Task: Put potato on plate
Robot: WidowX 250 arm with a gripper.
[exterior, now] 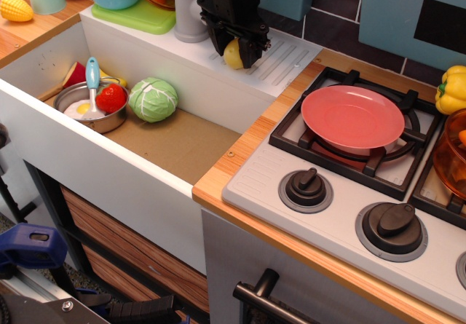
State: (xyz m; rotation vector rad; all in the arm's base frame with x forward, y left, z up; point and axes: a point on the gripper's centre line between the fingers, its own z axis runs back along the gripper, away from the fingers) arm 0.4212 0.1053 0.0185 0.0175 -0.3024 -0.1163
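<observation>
observation.image: a toy kitchen was seen from above, with a sink on the left and a stove on the right.
Gripper (234, 49): the black claw stood over the ribbed drainboard (280, 56) behind the sink, its fingers down on either side of the potato and closed against it.
Potato (233, 54): yellowish and small, it sat between the fingers at the drainboard's left part, mostly hidden by them; whether it rested on the ribs or was just clear of them could not be told.
Plate (352, 116): the pinkish-red plate lay flat on the left burner grate (298, 131), well apart from the potato, with nothing on it.
Sink (175, 138): it held a green cabbage (153, 99) beside a metal pot (95, 109).
Far right: a yellow bell pepper (451, 88) was behind the stove.
</observation>
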